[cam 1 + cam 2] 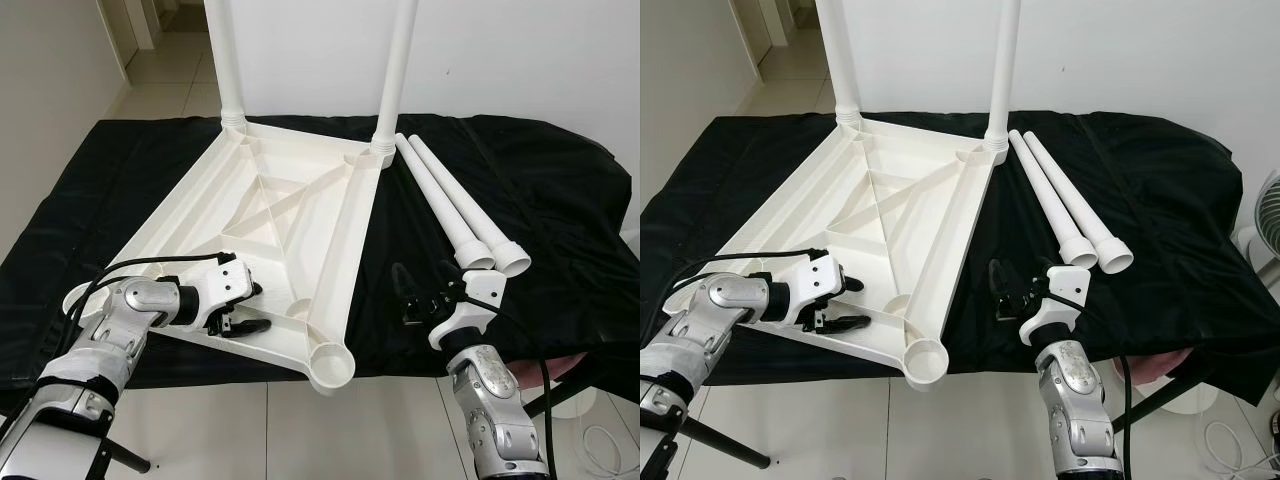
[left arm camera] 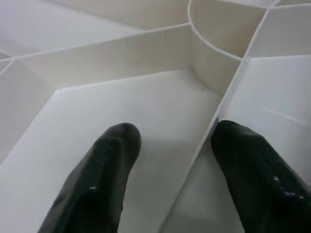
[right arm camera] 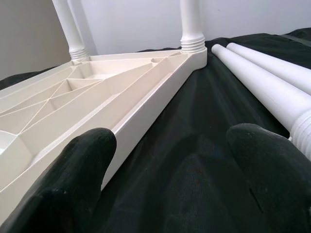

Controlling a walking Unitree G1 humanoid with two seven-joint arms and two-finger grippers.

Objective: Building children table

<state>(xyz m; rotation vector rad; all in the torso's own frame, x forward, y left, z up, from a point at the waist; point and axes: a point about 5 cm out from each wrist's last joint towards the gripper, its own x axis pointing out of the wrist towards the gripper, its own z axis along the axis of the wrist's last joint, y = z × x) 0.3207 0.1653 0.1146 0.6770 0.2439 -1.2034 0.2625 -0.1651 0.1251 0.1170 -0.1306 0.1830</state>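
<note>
L claw (image 1: 243, 309) is seen spread, fingers (image 2: 99, 179) astride a thin rib (image 2: 194, 170) of the upturned tabletop (image 1: 290, 190); nothing pinched yet. Round leg socket (image 2: 214, 53) lies just ahead of it, empty. Nearest corner socket (image 1: 331, 364) overhangs the front edge of the black cloth (image 1: 560, 190), between the two claws.

R claw (image 1: 427, 295) is held spread and empty over the cloth, tabletop side wall just beside one finger, threaded ends of two loose legs (image 1: 455, 205) just beside the other, not touched.

Beyond both claws: 2 legs already seated upright in the far sockets, left one (image 1: 225, 60) and right one (image 1: 396, 70).

Risks, as judged:
- Rib is thin; if squeezed hard, flex or slip is likely, and tabletop could be skidded on the slick cloth.
- Weight is added at far end by standing legs; a push from near side could tip or slide the piece.
- Loose legs are round, lying side by side; a nudge from R claw could roll them away twd cloth edge.
- Leg grabbed off-centre could be swung against the standing right leg.
</note>
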